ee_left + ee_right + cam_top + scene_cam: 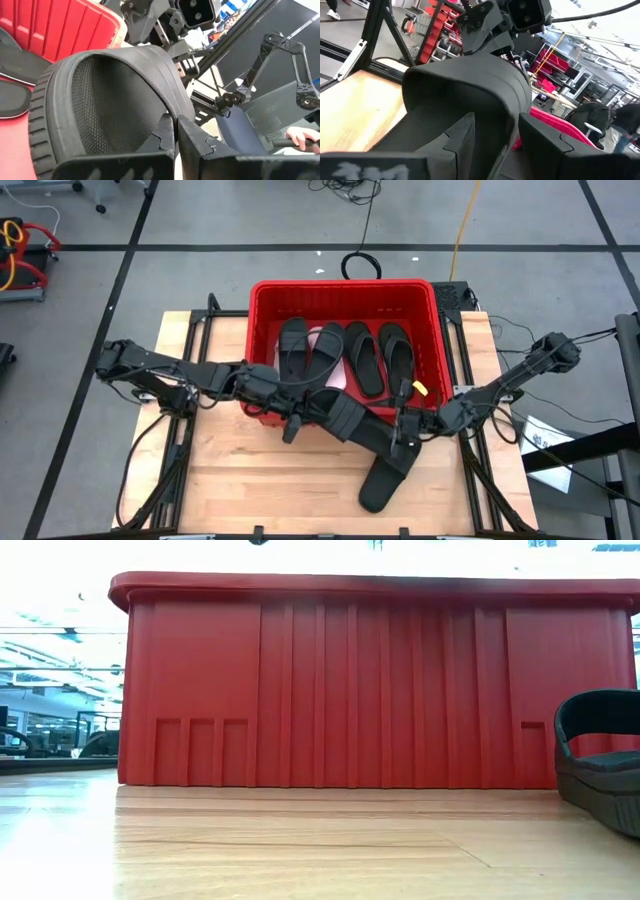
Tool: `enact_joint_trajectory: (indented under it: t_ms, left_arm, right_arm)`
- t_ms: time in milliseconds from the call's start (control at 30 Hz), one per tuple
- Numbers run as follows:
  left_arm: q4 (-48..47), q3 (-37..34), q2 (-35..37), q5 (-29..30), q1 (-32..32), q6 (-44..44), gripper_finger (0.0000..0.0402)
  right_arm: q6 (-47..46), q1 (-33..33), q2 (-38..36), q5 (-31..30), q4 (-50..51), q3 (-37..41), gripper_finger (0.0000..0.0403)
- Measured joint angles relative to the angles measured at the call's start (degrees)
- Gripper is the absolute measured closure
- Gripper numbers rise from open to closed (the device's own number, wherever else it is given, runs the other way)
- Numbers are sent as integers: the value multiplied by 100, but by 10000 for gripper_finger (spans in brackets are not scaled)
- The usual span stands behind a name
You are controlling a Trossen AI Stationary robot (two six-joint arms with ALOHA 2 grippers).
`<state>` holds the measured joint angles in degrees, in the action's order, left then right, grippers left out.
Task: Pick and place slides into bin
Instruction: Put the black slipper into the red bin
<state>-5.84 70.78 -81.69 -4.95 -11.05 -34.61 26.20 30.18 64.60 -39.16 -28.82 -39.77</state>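
Both arms are meeting at the bin's (262, 300) near wall, so much of the action is sitting under dark links when seen from above. The left gripper (176, 131) is showing clenched jaws pinching the edge of a black slide's strap (107, 97); the strap is arching wide, with a meshed lining and a ribbed sole rim, and it is filling most of the left wrist view, cutting off the slide's heel. The right gripper (495, 132) is straddling the same slide's strap (470, 82), jaws set wide on either side of it; whether the pads are actually pressing is hard to make out. From above, another black slide (385, 480) is lying on the wooden worktop (260, 480) just in front of the bin, heel end toward the worktop's front edge, its upper end hidden beneath the right gripper. Inside the bin, black slides (365, 360) are lying side by side, straps up, with a pale pink patch (335, 375) partly covered between them. The bin is red, ribbed plastic with a thick rim; in the low view its wall is blocking everything behind, and only one slide's curved strap is poking in at the right edge, cut off. A person's hand (300, 137) is showing blurred beyond the worktop.
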Motion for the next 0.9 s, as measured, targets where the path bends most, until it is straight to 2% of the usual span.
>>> enact_joint_trajectory:
  t_ms: [233,400,600,733,900]
  left_arm:
    - [-9,0,-2,168,-107,-4,401]
    - [-7,0,-2,215,-112,20,401]
    - [-3,1,-2,279,-109,24,401]
    - [-4,0,-2,366,-109,63,401]
    - [-10,0,-2,393,-111,105,401]
  right_arm:
    - [-3,-203,2,68,-83,0,263]
    - [-1,-409,4,726,-292,0,265]
    - [-225,-664,4,790,-304,0,277]
    - [-289,-765,32,814,-292,0,305]
    - [-301,-779,113,966,-310,0,374]
